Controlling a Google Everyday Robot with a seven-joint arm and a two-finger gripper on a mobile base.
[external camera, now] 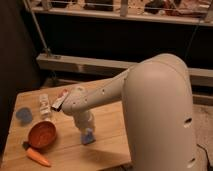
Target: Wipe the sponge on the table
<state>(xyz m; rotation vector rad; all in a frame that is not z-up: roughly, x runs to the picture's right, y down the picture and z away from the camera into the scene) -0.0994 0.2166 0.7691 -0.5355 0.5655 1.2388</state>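
Notebook entry, 1 arm, 1 view.

The sponge [88, 137] is lying flat on the worktop [112, 147], toward the front, right of the orange bowl [41, 134] and apart from it. The hand [86, 130] is being held straight down over the sponge, right at its top. Whether the hand is open or closed on the sponge cannot be told, as its lower end is being hidden against the sponge.

Judgement: the scene is fitting 2 stages equally, a hold being taken on the sponge or a wiping stroke being made with it.

Notes for doing either well:
- The sponge is looking soft, so it is best held low across its narrow sides and pressed only lightly. Under hard pressure it is likely to be folded or dragged out of the grip.
- It is best kept flat on the planks.
- Strokes are best kept on the bare wood to the right. The bowl, the carrot [38, 157] and the blue disc [23, 115] are standing on the left.
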